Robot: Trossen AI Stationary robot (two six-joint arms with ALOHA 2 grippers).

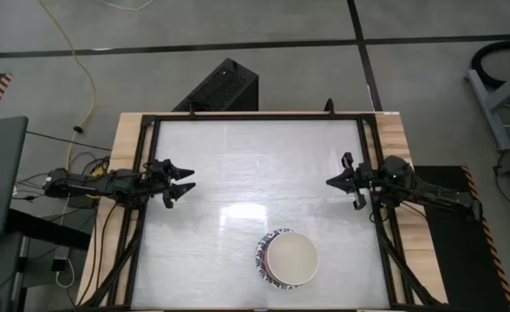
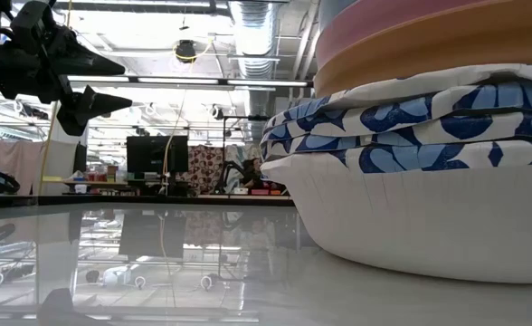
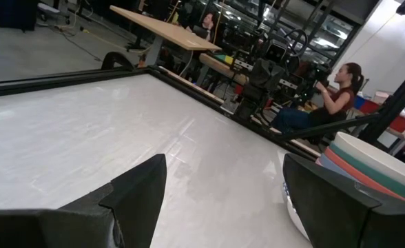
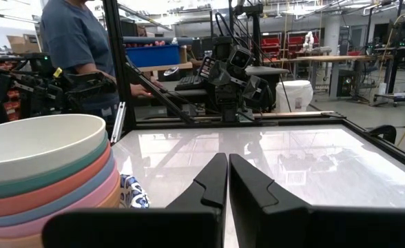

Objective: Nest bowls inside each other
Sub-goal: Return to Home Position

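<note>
Bowls (image 1: 287, 258): one nested stack on the table (image 1: 238, 165), near its front edge and a little right of centre; neither arm touches it
Stack order: cream-white bowl (image 4: 40, 141) on top, its inside bare; under it rims of green, red-orange, blue, pink and orange; blue-and-white patterned bowls (image 2: 411, 122) lowest, the bottom one resting on the table
Markings: blue leaf-like pattern on white around the lower rims
Left gripper (image 1: 188, 178): over the table's left side, well apart from the stack, pointing inward; its fingers (image 3: 133, 200) spread wide, holding nothing
Right gripper (image 1: 330, 182): over the table's right side, facing the left one across the table; its fingers (image 4: 209, 182) drawn together with only a thin slit between them, holding nothing
Obstructions: in the low view the stack fills the right half and hides the room behind it; in the left wrist view one of that arm's own fingers covers the lower bowls
Surroundings: black frame (image 1: 255, 115) around the glossy white top; black box (image 1: 220, 87) on the floor behind the table; yellow cable (image 1: 73, 52); seated person (image 3: 333, 96); standing person in a blue shirt (image 4: 75, 41); white bucket (image 4: 295, 93); dark monitor (image 2: 157, 154)
</note>
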